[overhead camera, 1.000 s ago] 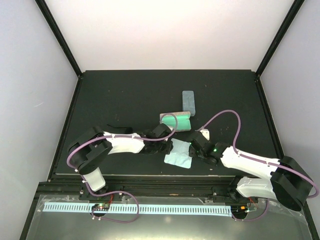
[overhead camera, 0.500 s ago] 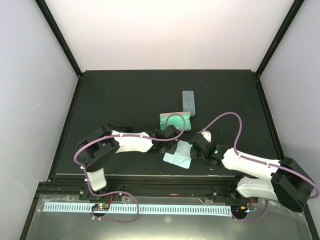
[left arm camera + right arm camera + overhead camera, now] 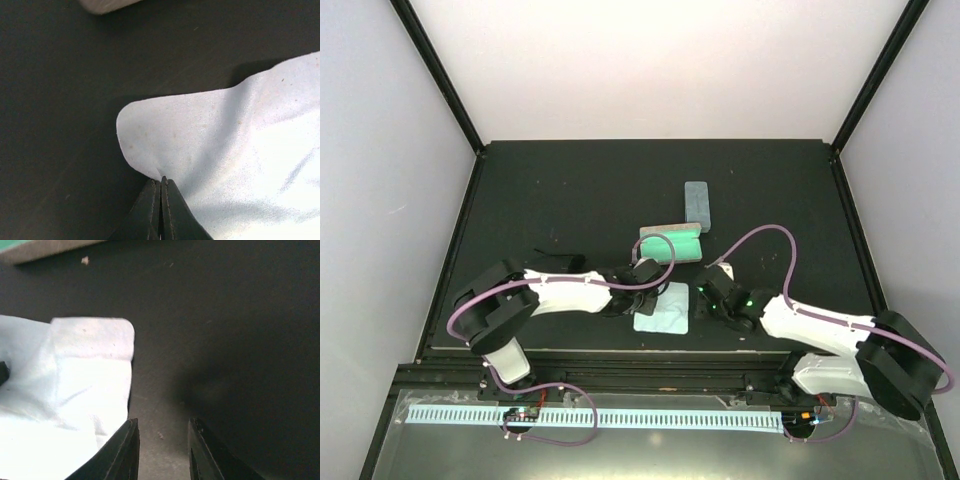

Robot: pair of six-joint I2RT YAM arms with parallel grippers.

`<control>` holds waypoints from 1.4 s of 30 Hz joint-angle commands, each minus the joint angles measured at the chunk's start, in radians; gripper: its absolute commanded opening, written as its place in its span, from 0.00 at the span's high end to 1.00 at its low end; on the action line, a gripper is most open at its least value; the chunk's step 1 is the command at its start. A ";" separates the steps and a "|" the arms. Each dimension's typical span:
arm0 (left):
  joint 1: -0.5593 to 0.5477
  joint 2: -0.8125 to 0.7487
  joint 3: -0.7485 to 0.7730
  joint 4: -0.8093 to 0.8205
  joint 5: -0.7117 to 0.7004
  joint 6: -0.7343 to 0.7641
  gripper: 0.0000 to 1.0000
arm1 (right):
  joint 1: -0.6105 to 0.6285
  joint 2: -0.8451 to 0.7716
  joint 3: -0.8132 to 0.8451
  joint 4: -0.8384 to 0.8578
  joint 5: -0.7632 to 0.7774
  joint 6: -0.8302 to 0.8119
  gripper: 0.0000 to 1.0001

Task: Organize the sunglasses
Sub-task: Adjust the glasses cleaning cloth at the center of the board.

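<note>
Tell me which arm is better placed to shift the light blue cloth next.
Left. The left end effector is shut on the edge of the light blue cloth, pinching it. The right end effector stands open beside the cloth, with only bare table between its jaws.

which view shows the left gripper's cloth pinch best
Left wrist: left gripper shut on the cloth edge, close up. Top external shows the cloth small, the pinch unclear; right wrist shows only another corner.
</note>
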 commanded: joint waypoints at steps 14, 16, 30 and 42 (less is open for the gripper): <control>0.063 -0.200 -0.074 -0.092 -0.049 -0.017 0.70 | 0.190 0.225 0.110 -0.029 -0.076 -0.058 0.72; 0.078 -0.214 -0.080 -0.073 -0.029 -0.005 0.70 | 0.217 0.250 0.119 -0.041 -0.075 -0.047 0.73; 0.135 -0.230 -0.145 0.073 0.164 0.028 0.70 | 0.326 0.287 0.105 -0.193 -0.024 0.044 0.95; 0.153 -0.188 -0.135 0.102 0.197 0.042 0.70 | 0.327 0.158 0.104 -0.254 0.014 0.063 0.98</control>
